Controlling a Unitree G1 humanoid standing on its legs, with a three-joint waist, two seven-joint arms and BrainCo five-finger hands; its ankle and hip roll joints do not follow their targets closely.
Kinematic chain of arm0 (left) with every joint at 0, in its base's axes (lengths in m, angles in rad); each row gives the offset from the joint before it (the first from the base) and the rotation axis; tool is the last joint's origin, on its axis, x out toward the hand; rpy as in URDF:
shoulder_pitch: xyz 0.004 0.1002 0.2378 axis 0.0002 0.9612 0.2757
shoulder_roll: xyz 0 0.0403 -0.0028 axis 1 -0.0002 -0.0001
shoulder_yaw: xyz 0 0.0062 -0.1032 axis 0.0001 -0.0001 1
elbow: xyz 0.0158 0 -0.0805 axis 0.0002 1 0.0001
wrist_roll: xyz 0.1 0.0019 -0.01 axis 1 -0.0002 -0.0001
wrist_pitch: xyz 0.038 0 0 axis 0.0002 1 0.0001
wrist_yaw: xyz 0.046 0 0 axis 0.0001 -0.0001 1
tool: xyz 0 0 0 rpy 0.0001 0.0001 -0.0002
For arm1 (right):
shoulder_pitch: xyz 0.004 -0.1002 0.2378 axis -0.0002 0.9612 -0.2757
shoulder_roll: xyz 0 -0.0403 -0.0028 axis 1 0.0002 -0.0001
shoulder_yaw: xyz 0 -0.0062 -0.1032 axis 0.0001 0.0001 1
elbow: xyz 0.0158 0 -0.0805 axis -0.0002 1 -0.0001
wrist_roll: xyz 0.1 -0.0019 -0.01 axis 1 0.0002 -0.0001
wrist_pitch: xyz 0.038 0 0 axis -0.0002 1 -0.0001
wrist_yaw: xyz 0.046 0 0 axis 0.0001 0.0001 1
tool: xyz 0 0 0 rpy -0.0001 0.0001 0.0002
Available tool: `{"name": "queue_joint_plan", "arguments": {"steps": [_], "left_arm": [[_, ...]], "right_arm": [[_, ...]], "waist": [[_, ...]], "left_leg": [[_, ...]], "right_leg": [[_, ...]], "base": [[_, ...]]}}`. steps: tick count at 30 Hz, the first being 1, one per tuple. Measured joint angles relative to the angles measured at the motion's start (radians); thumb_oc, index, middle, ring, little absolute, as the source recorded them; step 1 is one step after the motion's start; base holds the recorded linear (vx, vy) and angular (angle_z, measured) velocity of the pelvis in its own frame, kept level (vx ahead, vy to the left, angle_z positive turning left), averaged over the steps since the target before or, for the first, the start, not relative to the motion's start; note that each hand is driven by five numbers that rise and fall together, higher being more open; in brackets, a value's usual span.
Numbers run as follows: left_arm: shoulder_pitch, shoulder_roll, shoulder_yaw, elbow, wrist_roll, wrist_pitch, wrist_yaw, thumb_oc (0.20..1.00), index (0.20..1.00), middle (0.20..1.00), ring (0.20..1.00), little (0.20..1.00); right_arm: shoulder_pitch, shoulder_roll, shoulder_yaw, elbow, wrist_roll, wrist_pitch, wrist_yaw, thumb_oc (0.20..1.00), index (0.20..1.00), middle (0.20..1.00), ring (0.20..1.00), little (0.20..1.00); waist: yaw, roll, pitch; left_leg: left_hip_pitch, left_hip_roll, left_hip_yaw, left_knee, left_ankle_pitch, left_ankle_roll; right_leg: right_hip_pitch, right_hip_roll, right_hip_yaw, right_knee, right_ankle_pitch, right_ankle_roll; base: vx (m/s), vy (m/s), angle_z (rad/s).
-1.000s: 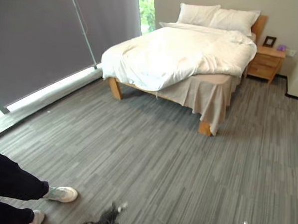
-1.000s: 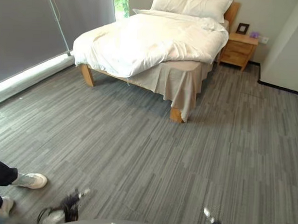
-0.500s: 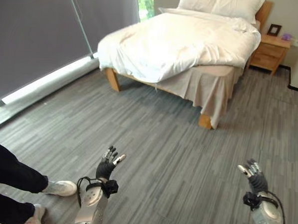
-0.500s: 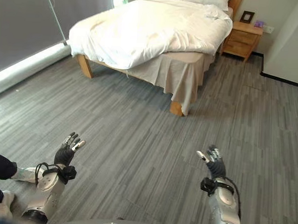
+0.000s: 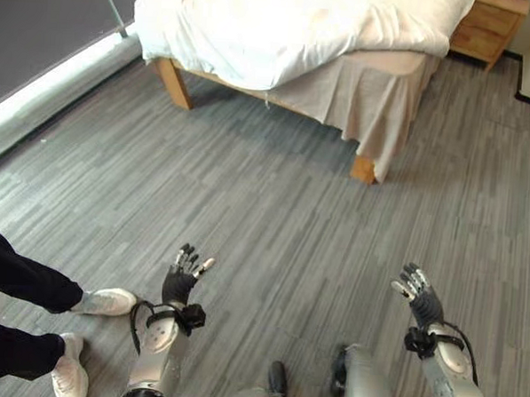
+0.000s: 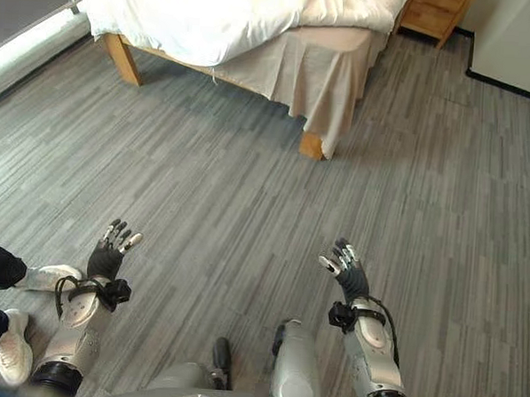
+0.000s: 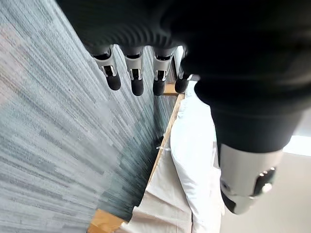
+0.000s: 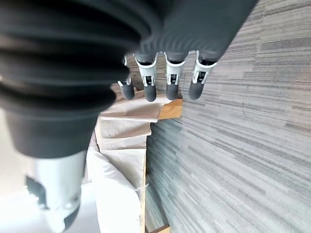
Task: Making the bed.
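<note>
I've got both hands up with nothing in them, left hand (image 5: 180,281) and right hand (image 5: 422,301) fingers spread loose. The bed (image 5: 300,31) sits well ahead of them, white duvet (image 5: 256,20) rumpled across it.

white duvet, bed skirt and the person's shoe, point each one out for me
white duvet (image 5: 283,26), left eye view, on its rumpled top.
bed skirt (image 6: 320,72), right eye view, on the hanging corner fold.
person's shoe (image 5: 106,300), left eye view, on its upper.
</note>
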State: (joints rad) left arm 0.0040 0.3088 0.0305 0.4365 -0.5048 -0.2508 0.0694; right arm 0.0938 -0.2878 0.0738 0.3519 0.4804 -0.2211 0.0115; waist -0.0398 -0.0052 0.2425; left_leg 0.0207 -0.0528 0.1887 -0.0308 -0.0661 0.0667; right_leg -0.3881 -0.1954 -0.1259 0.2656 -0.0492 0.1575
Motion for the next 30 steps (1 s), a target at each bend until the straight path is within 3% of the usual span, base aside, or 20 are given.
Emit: {"name": "queue_joint_plan", "arguments": {"steps": [3,6,7,8,9,10,11,12,13,15,17,18,20,21,22,25,26,28,29,30], "left_arm": [[-0.031,0.001,0.053,0.015,0.001,-0.02,0.004,1.0,1.0,1.0,1.0,1.0],[0.003,-0.018,0.063,-0.004,0.004,-0.024,0.0,1.0,1.0,1.0,1.0,1.0],[0.059,-0.019,0.057,-0.032,0.002,-0.027,-0.009,1.0,1.0,1.0,1.0,1.0],[0.053,-0.016,0.054,-0.033,0.0,-0.029,-0.017,1.0,1.0,1.0,1.0,1.0],[0.052,-0.023,0.054,-0.027,-0.001,-0.029,-0.025,1.0,1.0,1.0,1.0,1.0],[0.071,-0.023,0.056,-0.031,-0.004,-0.03,-0.03,1.0,1.0,1.0,1.0,1.0],[0.079,-0.033,0.063,-0.038,-0.008,-0.027,-0.04,1.0,1.0,1.0,1.0,1.0],[0.07,-0.03,0.047,-0.044,-0.04,-0.029,-0.046,1.0,1.0,1.0,1.0,1.0],[0.047,-0.031,0.044,-0.046,-0.044,-0.029,-0.053,1.0,1.0,1.0,1.0,1.0],[0.042,-0.028,0.066,-0.05,-0.075,-0.03,-0.056,1.0,1.0,1.0,1.0,1.0],[0.033,-0.033,0.069,-0.052,-0.11,-0.029,-0.069,1.0,1.0,1.0,1.0,1.0],[0.019,-0.054,0.069,-0.053,-0.126,-0.032,-0.081,1.0,1.0,1.0,1.0,1.0],[0.042,-0.057,0.072,-0.064,-0.158,-0.032,-0.096,1.0,1.0,1.0,1.0,1.0],[0.054,-0.063,0.081,-0.067,-0.163,-0.032,-0.099,1.0,1.0,1.0,1.0,1.0],[0.063,-0.072,0.102,-0.069,-0.163,-0.033,-0.112,1.0,1.0,1.0,1.0,1.0],[0.076,-0.086,0.138,-0.069,-0.181,-0.034,-0.114,1.0,1.0,1.0,1.0,1.0],[0.081,-0.088,0.156,-0.069,-0.186,-0.035,-0.115,1.0,1.0,1.0,1.0,1.0],[0.085,-0.093,0.18,-0.069,-0.191,-0.038,-0.114,1.0,1.0,1.0,1.0,1.0],[0.09,-0.095,0.194,-0.069,-0.192,-0.043,-0.114,1.0,1.0,1.0,1.0,1.0],[0.091,-0.085,0.21,-0.069,-0.192,-0.047,-0.114,1.0,1.0,1.0,1.0,1.0]], "right_arm": [[0.015,0.031,-0.015,0.004,0.0,0.002,0.001,1.0,1.0,1.0,1.0,1.0],[0.041,0.031,-0.021,-0.003,0.0,0.007,0.021,1.0,1.0,1.0,1.0,1.0],[0.059,0.036,-0.024,0.007,0.004,0.005,0.034,1.0,1.0,1.0,1.0,1.0],[0.053,0.046,-0.032,0.033,0.011,0.008,0.039,1.0,1.0,1.0,1.0,1.0],[0.064,0.054,-0.047,0.037,0.011,0.011,0.042,1.0,1.0,1.0,1.0,1.0],[0.06,0.051,-0.051,0.037,0.012,0.01,0.043,1.0,1.0,1.0,1.0,1.0],[0.057,0.033,-0.08,0.013,0.02,0.004,0.041,1.0,1.0,1.0,1.0,1.0],[0.05,0.011,-0.09,0.013,0.037,-0.012,0.037,1.0,1.0,1.0,1.0,1.0],[0.039,0.008,-0.115,0.009,0.041,-0.012,0.035,1.0,1.0,1.0,1.0,1.0],[0.018,0.007,-0.114,0.005,0.048,-0.01,0.018,1.0,1.0,1.0,1.0,1.0],[0.025,0.016,-0.134,-0.005,0.051,-0.013,0.018,1.0,1.0,1.0,1.0,1.0],[0.035,0.016,-0.162,-0.006,0.061,-0.011,0.017,1.0,1.0,1.0,1.0,1.0],[0.057,0.006,-0.163,-0.018,0.07,-0.012,0.02,1.0,1.0,1.0,1.0,1.0],[0.06,-0.01,-0.155,-0.023,0.07,-0.011,0.021,1.0,1.0,1.0,1.0,1.0],[0.064,-0.014,-0.157,-0.022,0.07,-0.011,0.021,1.0,1.0,1.0,1.0,1.0],[0.064,-0.008,-0.142,-0.022,0.068,-0.009,0.026,1.0,1.0,1.0,1.0,1.0],[0.066,-0.008,-0.137,-0.022,0.068,-0.008,0.035,1.0,1.0,1.0,1.0,1.0],[0.068,-0.008,-0.134,-0.026,0.067,-0.006,0.043,1.0,1.0,1.0,1.0,1.0],[0.073,-0.008,-0.128,-0.027,0.066,-0.005,0.043,1.0,1.0,1.0,1.0,1.0],[0.076,0.01,-0.117,-0.021,0.066,0.0,0.043,1.0,1.0,1.0,1.0,1.0]], "waist": [[-0.035,-0.016,0.0],[-0.043,-0.016,-0.013],[-0.031,-0.025,-0.06],[-0.037,-0.035,-0.055],[-0.036,-0.052,-0.068],[-0.026,-0.073,-0.082],[0.0,-0.073,-0.091],[0.013,-0.064,-0.094],[0.027,-0.07,-0.077],[0.032,-0.103,-0.066],[0.027,-0.109,-0.066],[0.028,-0.085,-0.045],[0.04,-0.074,-0.058],[0.065,-0.041,-0.062],[0.064,-0.045,-0.065],[0.084,-0.038,-0.07],[0.097,-0.043,-0.077],[0.106,-0.034,-0.088],[0.107,-0.025,-0.109],[0.11,-0.055,-0.127]], "left_leg": [[0.015,-0.005,-0.041,0.005,-0.028,-0.01],[0.101,0.035,-0.067,0.009,-0.085,-0.067],[0.134,0.084,-0.072,0.053,-0.126,-0.115],[0.081,0.113,-0.088,0.226,-0.173,-0.168],[0.001,0.141,-0.086,0.408,-0.173,-0.182],[-0.074,0.175,-0.096,0.585,-0.11,-0.209],[-0.211,0.236,-0.103,0.863,-0.003,-0.159],[-0.318,0.247,-0.146,0.996,0.044,-0.131],[-0.379,0.27,-0.129,1.071,0.056,-0.107],[-0.429,0.29,-0.052,0.972,0.054,-0.117],[-0.446,0.298,-0.005,0.852,0.052,-0.124],[-0.438,0.293,0.005,0.702,0.053,-0.122],[-0.421,0.272,0.04,0.498,0.056,-0.121],[-0.43,0.248,0.047,0.407,0.069,-0.127],[-0.416,0.206,0.038,0.299,0.067,-0.138],[-0.387,0.109,0.046,0.148,0.103,-0.089],[-0.371,0.065,0.087,0.143,0.115,-0.068],[-0.313,0.044,0.164,0.138,0.138,-0.019],[-0.27,0.045,0.18,0.121,0.121,0.038],[-0.259,0.032,0.171,0.122,0.157,0.089]], "right_leg": [[0.052,-0.015,-0.035,-0.364,0.122,0.027],[0.116,-0.004,-0.1,-0.277,0.2,-0.011],[0.169,0.057,-0.12,-0.195,0.179,-0.057],[0.177,0.08,-0.113,-0.149,0.141,-0.123],[0.198,0.091,-0.124,-0.148,0.129,-0.136],[0.219,0.107,-0.138,-0.137,0.086,-0.161],[0.254,0.147,-0.136,-0.134,0.053,-0.199],[0.265,0.172,-0.146,-0.127,0.03,-0.231],[0.296,0.186,-0.141,-0.135,0.02,-0.245],[0.358,0.193,-0.14,-0.171,0.011,-0.256],[0.425,0.195,-0.143,-0.223,-0.016,-0.245],[0.501,0.208,-0.17,-0.254,-0.02,-0.239],[0.53,0.214,-0.173,-0.277,-0.039,-0.208],[0.56,0.226,-0.169,-0.29,-0.057,-0.186],[0.583,0.226,-0.164,-0.313,-0.075,-0.165],[0.63,0.241,-0.162,-0.327,-0.091,-0.144],[0.659,0.243,-0.148,-0.332,-0.104,-0.124],[0.711,0.265,-0.11,-0.334,-0.117,-0.103],[0.744,0.287,-0.087,-0.329,-0.129,-0.087],[0.752,0.274,-0.072,-0.318,-0.15,-0.077]], "base": [[0.49,-0.214,0.41],[0.39,-0.247,0.3],[0.64,-0.548,0.26],[0.64,-0.608,0.4],[0.35,-0.369,0.33],[0.38,-0.407,0.02],[0.35,-0.333,-0.22],[0.36,-0.331,-0.3],[0.28,-0.144,-0.14],[0.41,-0.085,-0.13],[0.43,0.027,0.19],[0.44,0.067,0.29],[0.51,0.098,-0.08],[0.59,0.11,-0.21],[0.44,0.077,-0.18],[0.45,0.092,-0.16],[0.43,0.12,-0.28],[0.33,0.125,-0.28],[0.38,0.177,-0.23],[0.26,0.125,-0.12]]}}
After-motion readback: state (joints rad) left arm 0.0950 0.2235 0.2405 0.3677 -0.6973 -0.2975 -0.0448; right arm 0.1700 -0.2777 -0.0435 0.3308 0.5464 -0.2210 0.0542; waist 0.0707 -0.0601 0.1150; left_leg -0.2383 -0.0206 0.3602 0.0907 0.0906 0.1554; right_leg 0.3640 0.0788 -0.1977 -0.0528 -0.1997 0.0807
